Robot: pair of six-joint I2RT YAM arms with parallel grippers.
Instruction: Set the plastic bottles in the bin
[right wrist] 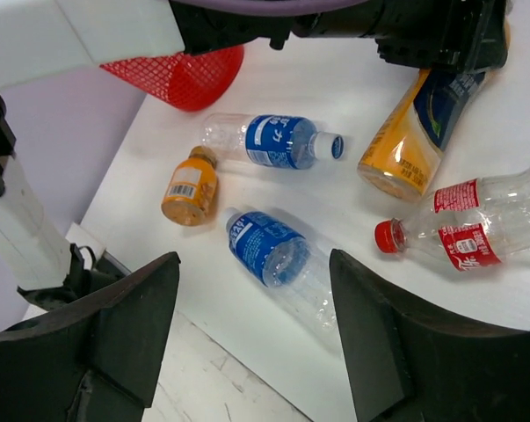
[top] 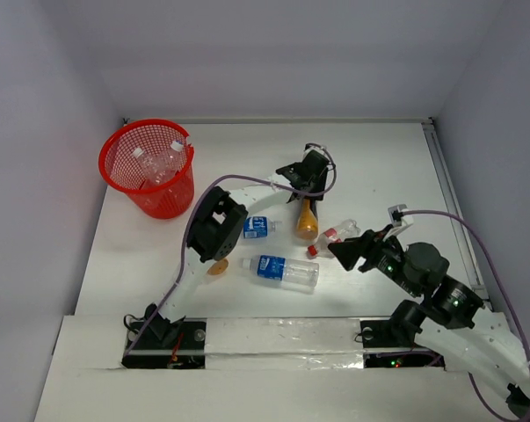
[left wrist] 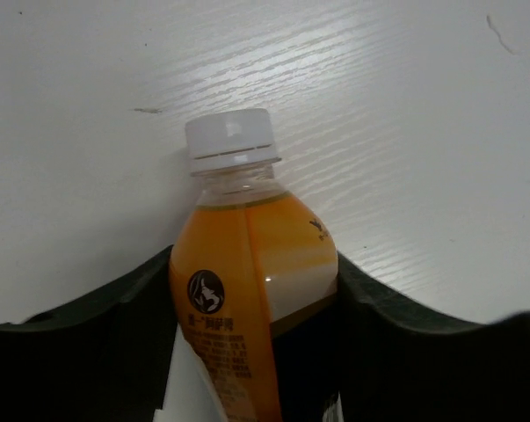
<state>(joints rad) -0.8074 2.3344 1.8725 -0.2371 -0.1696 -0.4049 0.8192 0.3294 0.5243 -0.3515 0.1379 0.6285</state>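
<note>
My left gripper (top: 306, 199) is shut on the body of a large orange-filled bottle (top: 307, 221) at mid-table; in the left wrist view the bottle (left wrist: 247, 281) sits between the jaws with its white cap pointing at the table. My right gripper (top: 352, 250) is open and empty, and in the right wrist view (right wrist: 256, 325) it hovers over a blue-label clear bottle (right wrist: 273, 255). A second blue-label bottle (top: 258, 227), a red-label bottle (top: 337, 236) and a small orange bottle (top: 218, 266) lie on the table. The red mesh bin (top: 122, 180) stands at the far left with clear bottles (top: 162, 163) inside.
The left arm's elbow (top: 216, 224) hangs over the table between the bin and the loose bottles. White walls close the table on the left, back and right. The arm bases sit at the near edge.
</note>
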